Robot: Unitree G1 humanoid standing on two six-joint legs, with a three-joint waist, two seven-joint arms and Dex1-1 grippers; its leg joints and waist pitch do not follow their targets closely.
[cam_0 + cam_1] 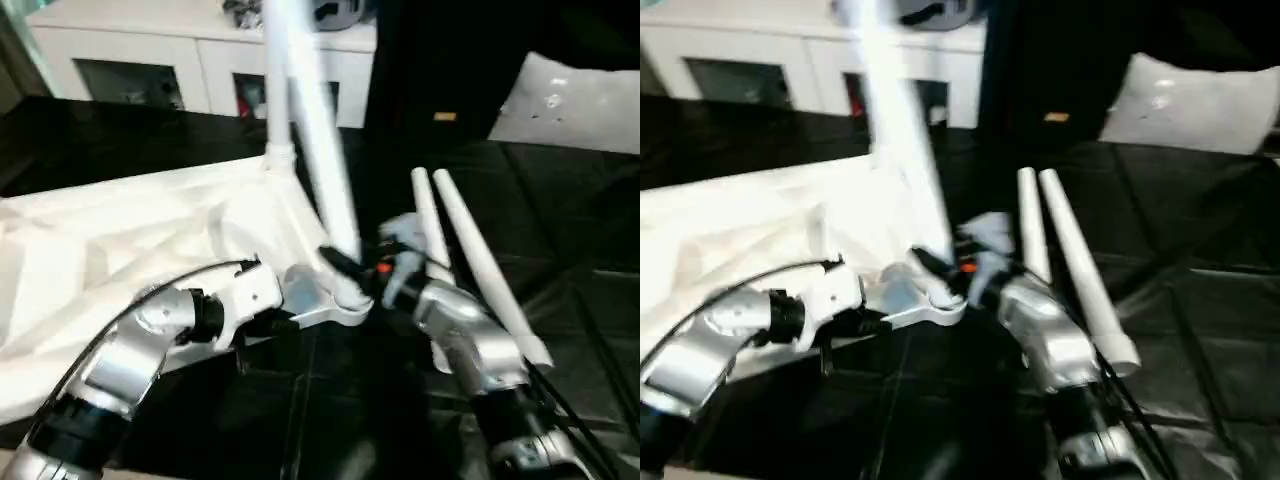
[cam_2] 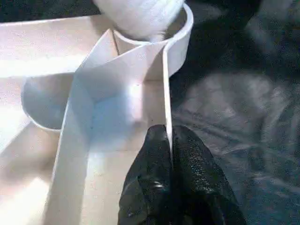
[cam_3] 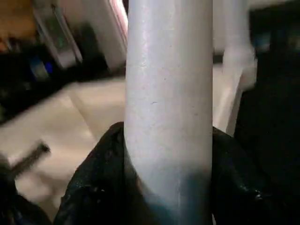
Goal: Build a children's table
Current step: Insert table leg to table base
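The white table top (image 1: 110, 250) lies upside down on the black floor, ribs facing up. One leg (image 1: 276, 100) stands upright in the far corner socket. My right gripper (image 1: 352, 268) is shut on a second leg (image 1: 328, 160), which leans with its thick end (image 2: 140, 16) at the near corner socket (image 2: 180, 42). In the right wrist view the black fingers (image 3: 93, 187) wrap that leg (image 3: 168, 70). My left gripper (image 2: 169, 140) is shut on the top's thin side wall (image 2: 165, 84) just left of that socket. Two loose legs (image 1: 480, 260) lie side by side on the floor at the right.
A white cabinet with shelves (image 1: 150, 50) stands along the back. A white cushion-like thing (image 1: 570, 100) lies at the back right, beside a dark upright object (image 1: 430, 70). Black matting (image 1: 350, 400) covers the floor around the table top.
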